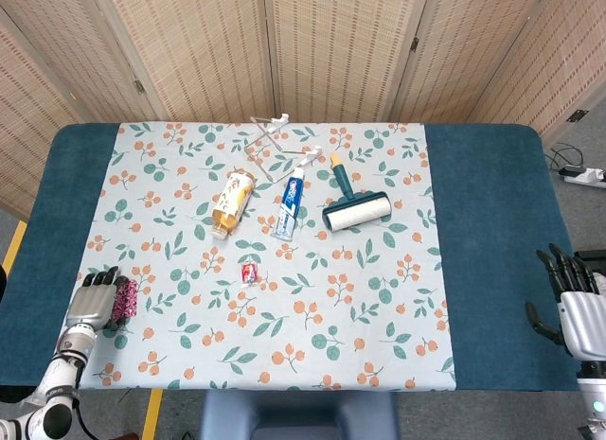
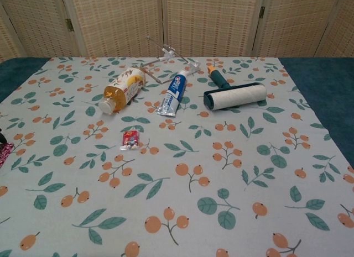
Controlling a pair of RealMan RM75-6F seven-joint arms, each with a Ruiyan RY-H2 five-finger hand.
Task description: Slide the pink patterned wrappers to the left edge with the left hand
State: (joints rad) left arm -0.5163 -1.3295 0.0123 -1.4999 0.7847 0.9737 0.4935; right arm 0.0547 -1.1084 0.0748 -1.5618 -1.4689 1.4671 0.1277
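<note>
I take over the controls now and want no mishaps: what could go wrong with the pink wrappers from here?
1. The pink wrappers lie at the left edge of the floral cloth, partly under the left hand. Pushing on might bunch the cloth's edge.
2. Further left is only a blue strip of table; too long a slide could send the wrappers off it.
3. The chest view shows just a sliver of wrappers, so rely on the head view.
</note>
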